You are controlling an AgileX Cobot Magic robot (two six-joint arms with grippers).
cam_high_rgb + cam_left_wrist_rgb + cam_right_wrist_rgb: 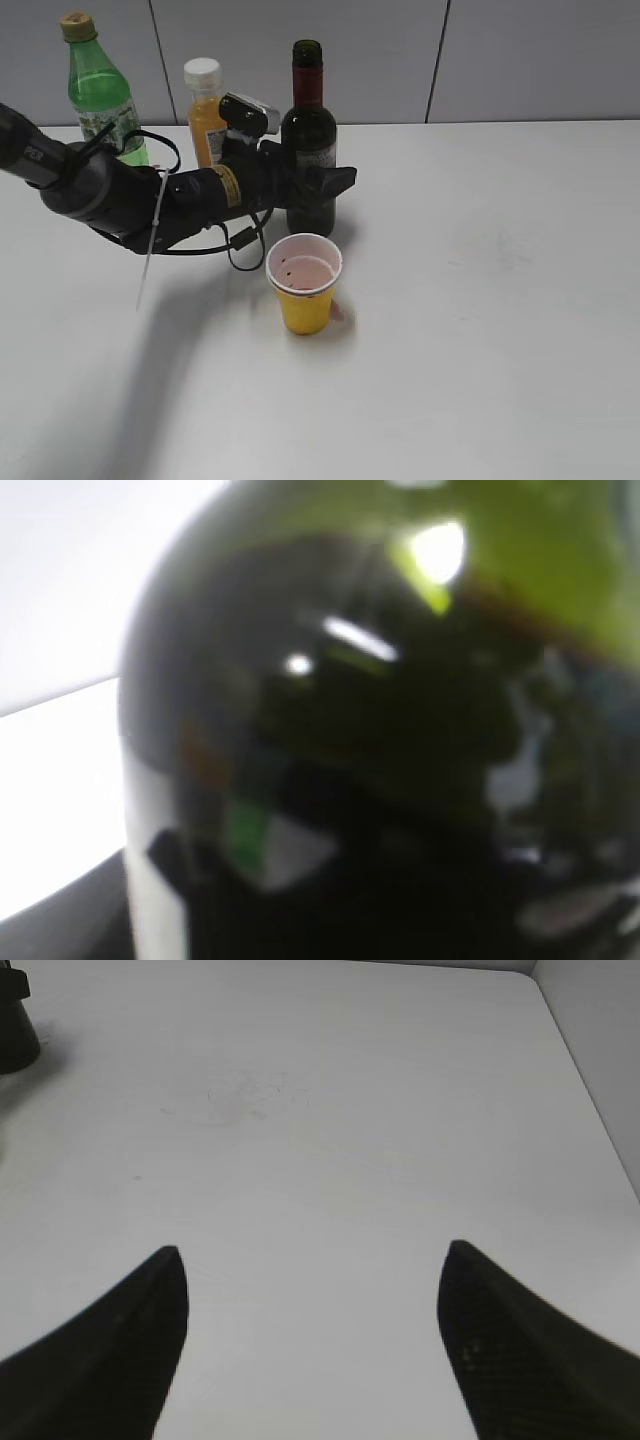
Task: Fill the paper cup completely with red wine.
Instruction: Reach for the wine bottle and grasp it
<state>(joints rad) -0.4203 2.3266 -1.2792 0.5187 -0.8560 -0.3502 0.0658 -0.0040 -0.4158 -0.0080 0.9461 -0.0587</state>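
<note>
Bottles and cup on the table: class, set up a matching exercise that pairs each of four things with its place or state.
Things:
1. wine bottle
2. cup
3. juice bottle
4. soda bottle

Place or state:
A. nearest the camera, almost empty
B. far left, tan cap
C. uncapped, left gripper at its body
D. white cap, behind the left arm

Pairs: 1-C, 2-A, 3-D, 4-B

Your left arm (pixel 120 195) reaches low across from the left, wrist level, its gripper (pixel 318 183) closed on the wine bottle (pixel 308 150). Your right gripper (pixel 312 1305) hangs with fingers spread wide, holding nothing.
</note>
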